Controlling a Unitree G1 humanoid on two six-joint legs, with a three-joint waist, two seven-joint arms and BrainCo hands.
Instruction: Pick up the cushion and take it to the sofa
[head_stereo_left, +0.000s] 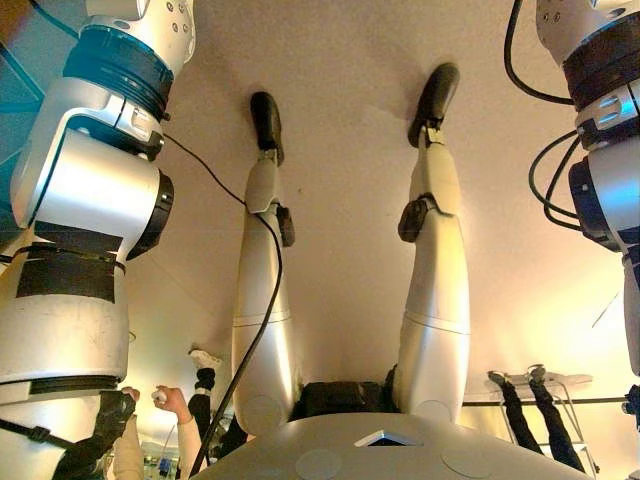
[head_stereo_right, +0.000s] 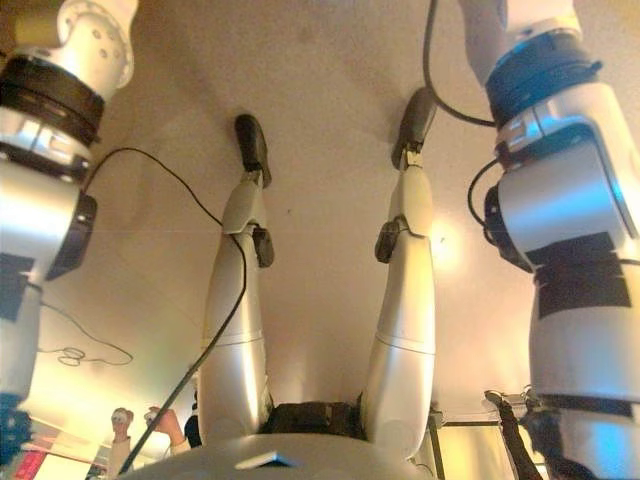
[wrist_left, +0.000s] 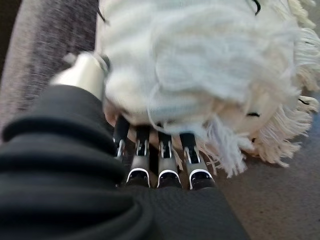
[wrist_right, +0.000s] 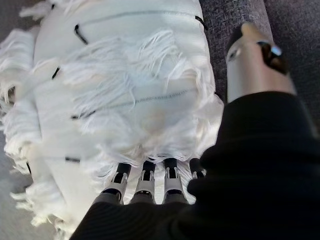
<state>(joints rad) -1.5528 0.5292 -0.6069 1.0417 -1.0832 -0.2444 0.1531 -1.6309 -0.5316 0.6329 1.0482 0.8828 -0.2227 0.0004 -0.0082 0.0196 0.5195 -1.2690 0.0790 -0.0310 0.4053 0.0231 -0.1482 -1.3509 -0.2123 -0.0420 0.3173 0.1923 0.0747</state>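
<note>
A white cushion (wrist_left: 200, 65) with long fringes sits between my two hands, close to the grey sofa fabric (wrist_left: 45, 50). In the left wrist view my left hand (wrist_left: 167, 160) has straight fingers running in under the cushion's fringe, thumb (wrist_left: 82, 75) against its side. In the right wrist view the cushion (wrist_right: 115, 90) fills much of the left and centre of the frame. My right hand (wrist_right: 145, 180) has straight fingers pressed into the cushion's other side, thumb (wrist_right: 255, 65) raised beside it, with the sofa fabric (wrist_right: 235, 15) behind. The fingertips are hidden in the fringe. The eye views show neither the hands nor the cushion.
Grey carpet (wrist_left: 280, 200) lies below the cushion. In the eye views a person's hands (head_stereo_left: 170, 400) show at the lower left, and a person's dark legs (head_stereo_left: 525, 405) by a metal frame show at the lower right.
</note>
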